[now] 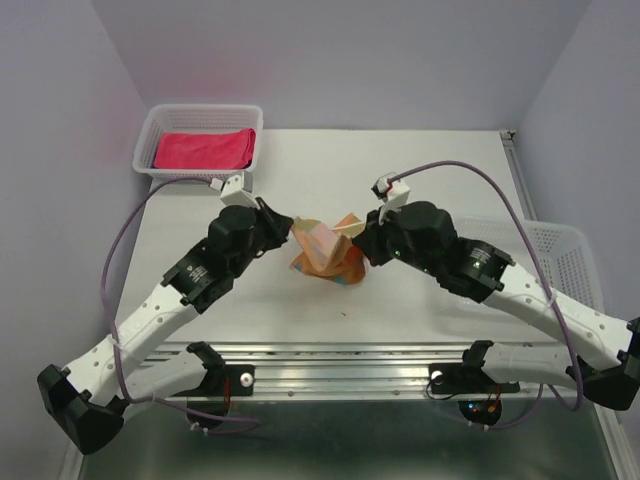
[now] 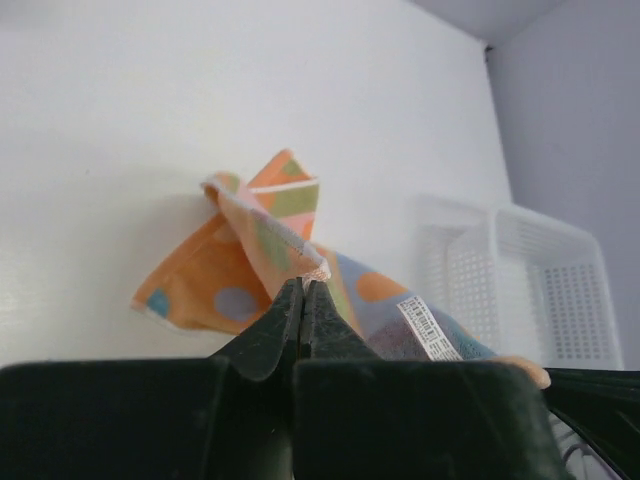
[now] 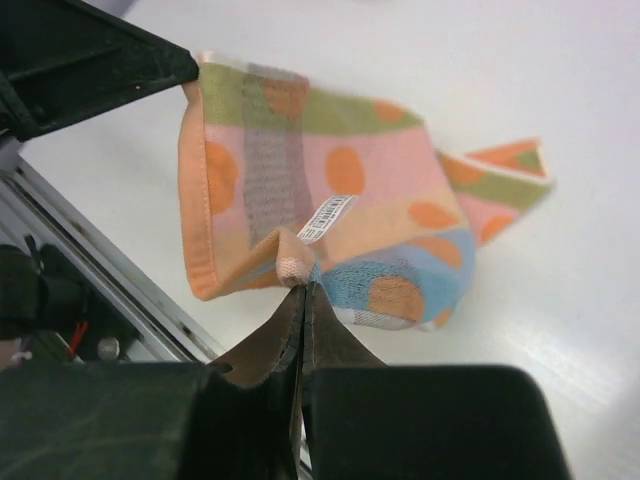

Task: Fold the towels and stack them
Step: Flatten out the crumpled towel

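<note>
the patterned towel (image 1: 325, 258) is pinched by left fingers (image 2: 283, 322) and right fingers (image 3: 282, 335); spreading it taut seems needed before folding.

Bright, even light from above — white table (image 1: 420, 180) close to washed out, shadows faint and soft-edged. Left wrist view: mesh basket (image 2: 540, 290) hazy, pale. Right wrist view: patterned towel (image 3: 330, 200) slightly blurred at top edge.

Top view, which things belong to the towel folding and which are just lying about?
Job: patterned towel, pinched by the left gripper and right gripper.
Lying about: left basket holding the red towel; right basket.
</note>
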